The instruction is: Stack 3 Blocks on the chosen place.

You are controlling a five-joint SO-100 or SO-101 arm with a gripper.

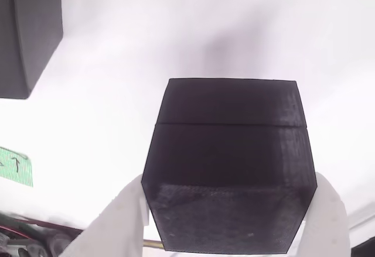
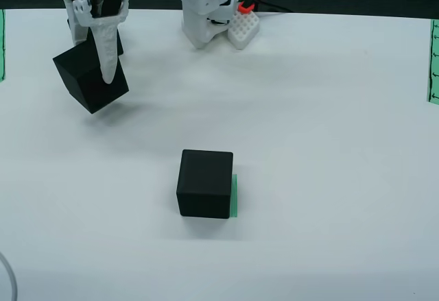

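- View from above, far left: my gripper (image 2: 108,57) is clamped on a black block (image 2: 86,78). The held block is tilted, one corner pointing down, and looks lifted off the table (image 2: 329,143), its shadow lying beside it.
- One white finger (image 2: 106,47) runs down the block's front face; the other is hidden behind it.
- View that rides on the gripper: the held block (image 1: 228,169) sits between my two white fingers (image 1: 114,225), which press its left and right sides. A fine seam crosses its upper face.
- Same view, upper left corner: another dark block (image 1: 29,31), part cut off by the frame, well apart from the held one.
- Same view, left edge: green strip with black marks (image 1: 16,166) lying flat on the table.
- View from above, centre: a second block (image 2: 204,183) rests on the striped green patch (image 2: 234,195), which peeks out along its right side. Nothing lies between it and the held block.
- Far centre: white arm base (image 2: 206,9) with a white studded piece (image 2: 243,30) touching its right side.
- Right edge: another green marked strip (image 2: 433,61).
- Surface: plain matte white, a dark band along the far edge.
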